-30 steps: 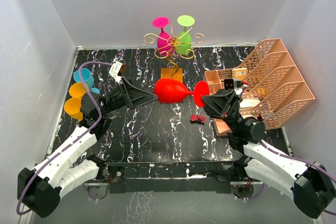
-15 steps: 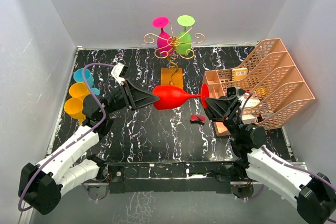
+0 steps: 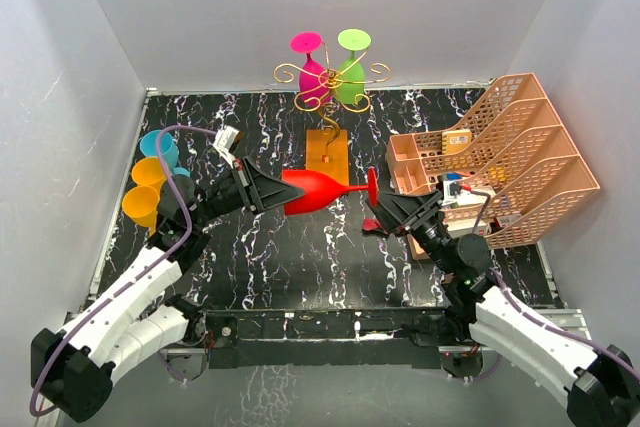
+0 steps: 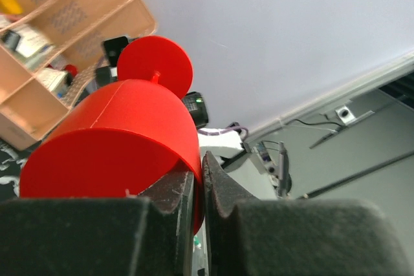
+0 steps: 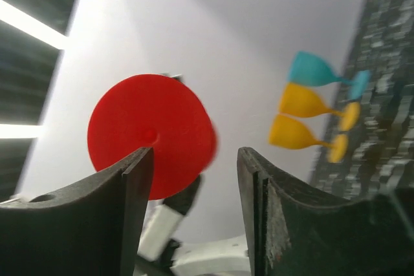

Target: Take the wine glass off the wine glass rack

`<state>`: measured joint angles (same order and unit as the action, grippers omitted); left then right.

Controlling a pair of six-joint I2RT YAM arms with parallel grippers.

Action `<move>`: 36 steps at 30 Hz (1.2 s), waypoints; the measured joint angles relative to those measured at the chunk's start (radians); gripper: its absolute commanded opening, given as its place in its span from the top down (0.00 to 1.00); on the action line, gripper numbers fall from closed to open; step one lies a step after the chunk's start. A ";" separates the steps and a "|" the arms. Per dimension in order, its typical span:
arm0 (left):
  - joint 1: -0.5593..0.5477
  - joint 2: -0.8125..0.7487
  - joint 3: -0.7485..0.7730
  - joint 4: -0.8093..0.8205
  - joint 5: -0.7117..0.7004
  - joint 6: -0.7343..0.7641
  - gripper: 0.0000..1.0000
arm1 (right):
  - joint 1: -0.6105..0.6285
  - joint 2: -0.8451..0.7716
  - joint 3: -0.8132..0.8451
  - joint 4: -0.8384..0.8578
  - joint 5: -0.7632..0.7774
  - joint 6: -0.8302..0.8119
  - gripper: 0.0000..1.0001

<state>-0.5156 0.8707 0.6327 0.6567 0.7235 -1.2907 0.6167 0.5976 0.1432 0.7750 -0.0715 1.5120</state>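
The gold wire wine glass rack (image 3: 331,77) stands at the back on its wooden base (image 3: 327,149), with a pink glass (image 3: 312,72) and a green glass (image 3: 348,72) hanging from it. A red wine glass (image 3: 318,190) lies horizontal above the table, off the rack. My left gripper (image 3: 278,190) is shut on its rim; in the left wrist view the red bowl wall (image 4: 110,140) is pinched between the jaws of the left gripper (image 4: 202,166). My right gripper (image 3: 385,212) is open, just short of the glass's foot (image 3: 373,187). The right wrist view shows the foot (image 5: 152,134) beyond the open right gripper (image 5: 194,159), apart from it.
A peach lattice desk organiser (image 3: 510,162) fills the right side, close behind my right arm. One teal glass (image 3: 158,145) and two yellow glasses (image 3: 142,189) stand at the left edge. A small red piece (image 3: 370,227) lies on the marbled table beneath my right fingers.
My left gripper closed on the red glass's rim. My right gripper opened, let go of the foot and drew back. The glass shifted slightly left.
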 measured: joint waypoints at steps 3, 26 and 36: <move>0.000 -0.018 0.053 -0.221 -0.057 0.097 1.00 | 0.000 -0.057 0.045 -0.248 0.066 -0.138 0.33; 0.080 0.571 0.681 -1.461 -0.966 0.742 1.00 | 0.000 0.182 0.428 -0.971 0.258 -0.657 0.01; 0.345 0.695 0.849 -1.453 -0.938 0.764 1.00 | 0.000 0.206 0.511 -1.011 0.192 -0.804 0.01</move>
<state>-0.1703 1.5661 1.4818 -0.7963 -0.2142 -0.5266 0.6170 0.8032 0.6544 -0.2356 0.1204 0.7078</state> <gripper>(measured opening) 0.028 0.984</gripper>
